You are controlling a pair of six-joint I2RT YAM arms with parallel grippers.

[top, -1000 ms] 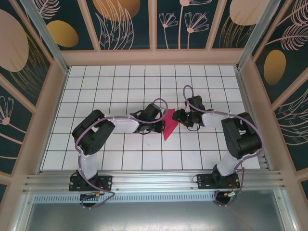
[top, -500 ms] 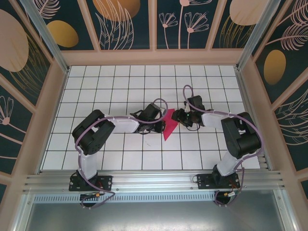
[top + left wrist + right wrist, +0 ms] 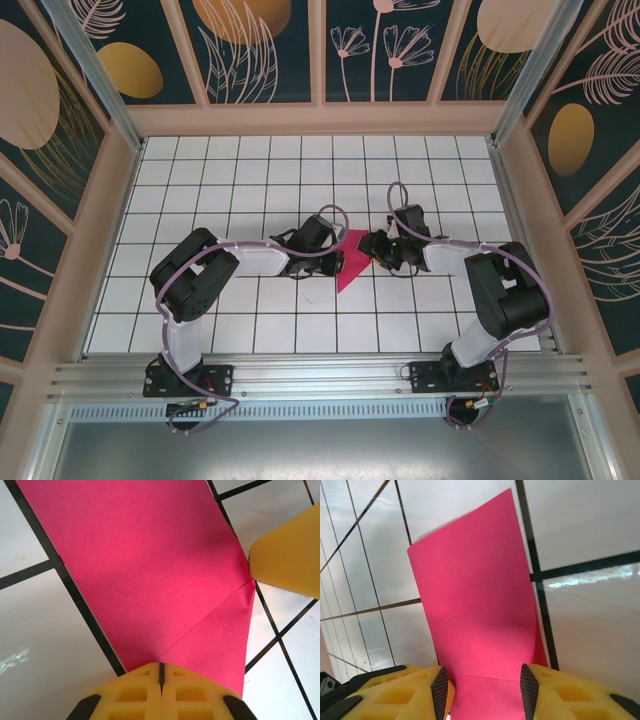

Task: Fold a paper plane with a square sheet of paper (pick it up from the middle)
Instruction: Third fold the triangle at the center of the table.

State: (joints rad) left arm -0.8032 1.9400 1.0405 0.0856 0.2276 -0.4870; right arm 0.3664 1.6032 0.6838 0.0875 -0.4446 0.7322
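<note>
The right gripper is edging away from the left gripper, its jaws standing apart either side of the pink paper curling up just ahead of them. The left gripper is pinching the paper's near edge. Probably a fold is being set up.

Matt paper, glossy white table

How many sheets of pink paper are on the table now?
1. The pink paper lies between the left gripper and the right gripper; anything beneath it is hidden.
</note>
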